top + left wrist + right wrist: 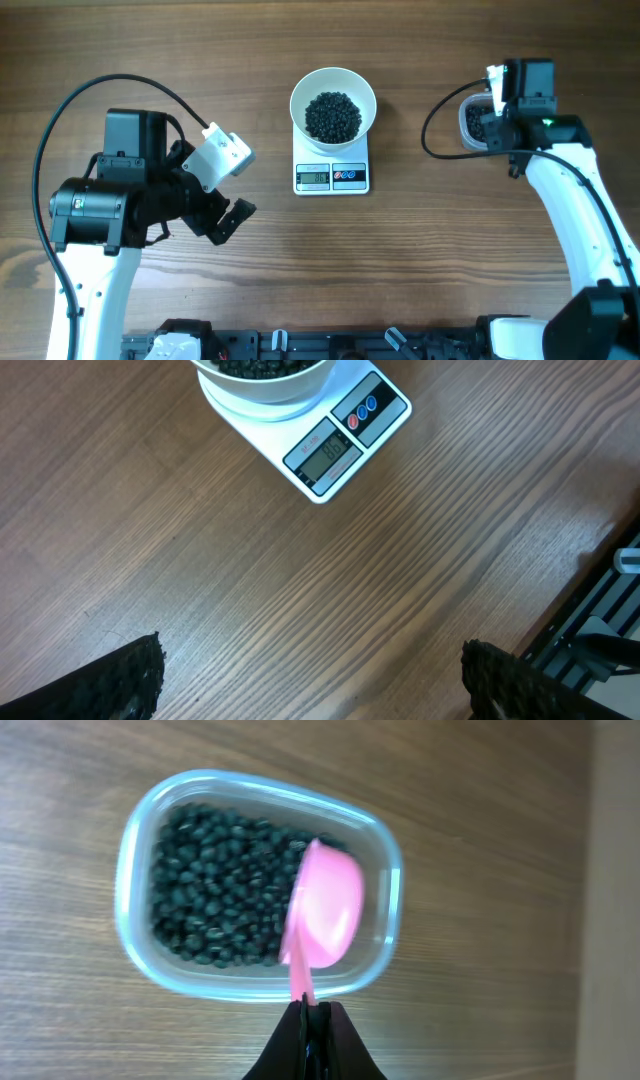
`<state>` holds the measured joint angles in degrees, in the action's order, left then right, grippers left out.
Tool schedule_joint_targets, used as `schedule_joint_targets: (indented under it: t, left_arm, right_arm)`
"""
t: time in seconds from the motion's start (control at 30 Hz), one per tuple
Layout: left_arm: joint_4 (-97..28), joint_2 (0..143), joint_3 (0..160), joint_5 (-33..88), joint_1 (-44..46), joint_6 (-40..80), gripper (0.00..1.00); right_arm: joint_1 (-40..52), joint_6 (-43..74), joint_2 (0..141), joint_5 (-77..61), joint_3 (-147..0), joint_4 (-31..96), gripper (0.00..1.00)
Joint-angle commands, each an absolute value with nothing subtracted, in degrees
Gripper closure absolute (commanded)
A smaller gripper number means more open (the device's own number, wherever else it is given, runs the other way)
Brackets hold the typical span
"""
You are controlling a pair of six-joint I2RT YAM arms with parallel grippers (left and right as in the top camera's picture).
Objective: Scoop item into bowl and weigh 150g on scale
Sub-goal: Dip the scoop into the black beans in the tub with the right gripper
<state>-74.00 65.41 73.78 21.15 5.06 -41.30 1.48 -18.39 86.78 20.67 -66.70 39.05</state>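
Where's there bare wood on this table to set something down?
Widest free patch: the table on the scale's display side, right of the open left hand. Another lies between the scale and the tub. Crowded: over the tub, where the right hand holds the pink scoop.

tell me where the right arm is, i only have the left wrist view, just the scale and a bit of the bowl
observer: The right gripper is over a clear tub at the table's right side, well apart from the scale.
operator: is it holding anything
observer: Yes, it is shut on the handle of a pink scoop, whose head sits over the beans in the tub.
operator: how much is in the white bowl
observer: In the white bowl a dark heap covers the bottom, with bare white wall showing all around it.
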Motion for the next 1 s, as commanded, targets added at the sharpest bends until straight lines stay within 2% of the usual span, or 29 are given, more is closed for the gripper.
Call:
schedule_joint_targets:
  t: [0.0,0.23,0.47,0.97]
  left_arm:
    - [-74.0,64.9,74.1,22.5,4.6,-41.1,0.00]
    - [-74.0,64.9,74.1,22.5,4.6,-41.1,0.00]
    - [-74.0,64.9,74.1,22.5,4.6,-41.1,0.00]
    - [-74.0,64.9,74.1,22.5,4.6,-41.1,0.00]
  right_arm:
    - [3.7,-19.4,89.4,15.4,-67.8,39.6,0.96]
    - [4.7,-12.6,89.4,6.0,-67.8,40.4,0.96]
    - [4.1,-5.7,89.4,4.5,-67.9,40.4,0.96]
    - [-4.5,4.8,89.4,-5.0,-67.9,42.5,0.96]
